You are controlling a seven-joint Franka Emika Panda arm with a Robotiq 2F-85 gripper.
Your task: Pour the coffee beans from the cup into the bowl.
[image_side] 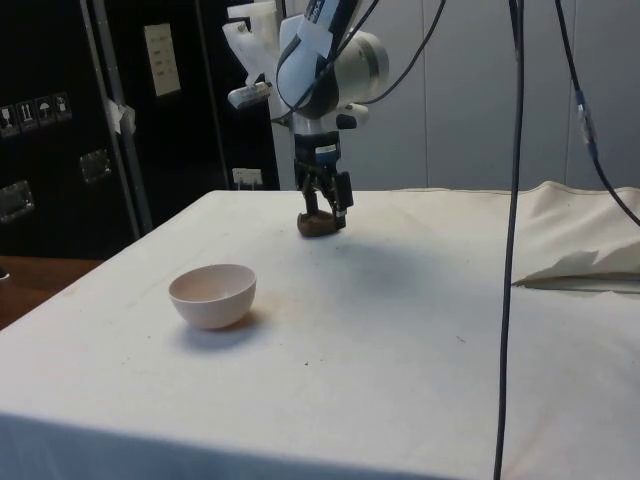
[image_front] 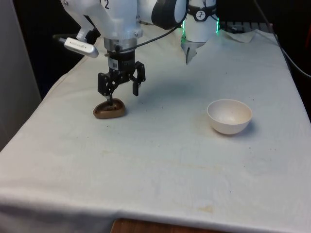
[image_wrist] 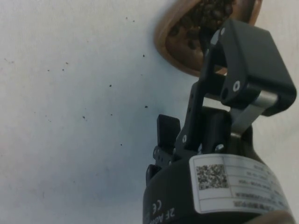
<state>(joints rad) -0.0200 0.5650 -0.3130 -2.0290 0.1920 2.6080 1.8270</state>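
The table [image_front: 160,170] is bare cloth apart from two things, well apart. The white bowl [image_front: 229,115] sits empty toward the front view's right. The brown cup [image_front: 109,109], partly filled with beans [image_wrist: 208,14], sits under the gripper [image_front: 121,90], whose fingers are spread; one seems to dip inside the rim. Close squarely on the wall and lift level.

Even overhead light, soft faint shadows
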